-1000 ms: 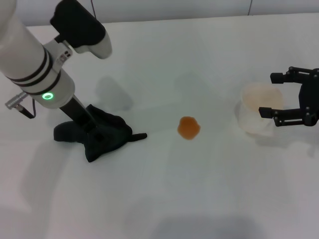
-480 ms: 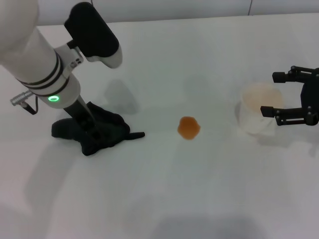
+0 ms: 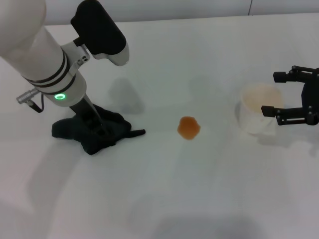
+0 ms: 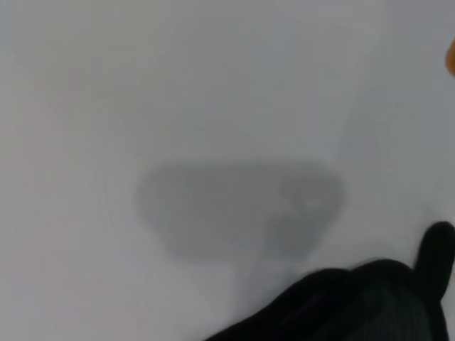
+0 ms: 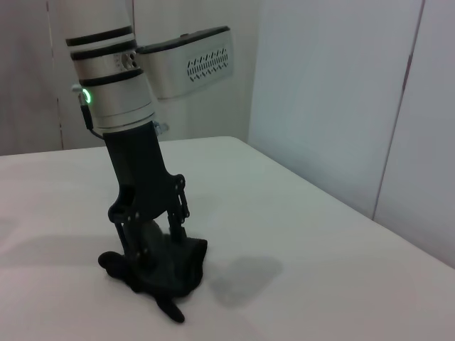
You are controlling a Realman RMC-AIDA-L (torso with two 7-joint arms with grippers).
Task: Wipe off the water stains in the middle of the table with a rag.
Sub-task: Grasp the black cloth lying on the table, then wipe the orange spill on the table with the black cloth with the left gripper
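White table, cup near spread right claw, beside stain

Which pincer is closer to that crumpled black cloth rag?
Left. The left pincer presses down into the crumpled black cloth rag; the right pincer hovers open near a white translucent plastic cup far away.

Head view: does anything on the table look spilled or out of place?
Yes: an orange-brown stain lies mid-table, unwiped. The rag sits apart from it under the left gripper; the right gripper flanks a cup.
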